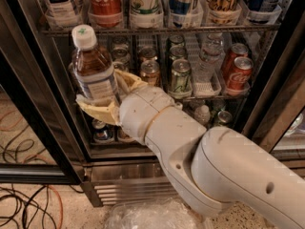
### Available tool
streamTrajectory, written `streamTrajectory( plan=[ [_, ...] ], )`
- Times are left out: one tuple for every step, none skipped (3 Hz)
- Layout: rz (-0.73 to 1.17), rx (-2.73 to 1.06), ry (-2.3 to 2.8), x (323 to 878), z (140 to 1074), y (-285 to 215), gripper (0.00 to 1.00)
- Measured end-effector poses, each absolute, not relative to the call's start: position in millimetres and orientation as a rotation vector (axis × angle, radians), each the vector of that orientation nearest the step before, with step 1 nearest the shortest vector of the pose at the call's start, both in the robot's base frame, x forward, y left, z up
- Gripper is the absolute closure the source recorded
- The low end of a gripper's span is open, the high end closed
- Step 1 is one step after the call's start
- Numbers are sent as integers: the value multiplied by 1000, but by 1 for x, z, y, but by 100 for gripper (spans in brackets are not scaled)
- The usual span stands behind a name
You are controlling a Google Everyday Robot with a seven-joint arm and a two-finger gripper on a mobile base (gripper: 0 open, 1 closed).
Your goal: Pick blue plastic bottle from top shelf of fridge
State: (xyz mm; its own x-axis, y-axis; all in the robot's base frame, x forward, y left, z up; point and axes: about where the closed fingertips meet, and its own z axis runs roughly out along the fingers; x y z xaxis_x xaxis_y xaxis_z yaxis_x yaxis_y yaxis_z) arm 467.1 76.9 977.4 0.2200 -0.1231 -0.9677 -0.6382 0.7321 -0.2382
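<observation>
The blue plastic bottle holds amber-brown drink, with a white cap with a green mark and a pale label. It is tilted slightly and held in front of the fridge, below the top shelf. My gripper is shut on the bottle's lower half, its tan fingers on either side of the label. The white arm runs from the lower right up to the gripper.
The top shelf holds a red Coca-Cola can and other drinks in clear trays. Rows of cans and a small water bottle fill the rack below. Cables lie on the floor at left. Crumpled plastic lies at the bottom.
</observation>
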Motion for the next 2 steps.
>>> streamTrajectory(
  plan=[
    [346,-709,1375,461,966,62,100],
    [336,-709,1377,461,966,60,100]
  ],
)
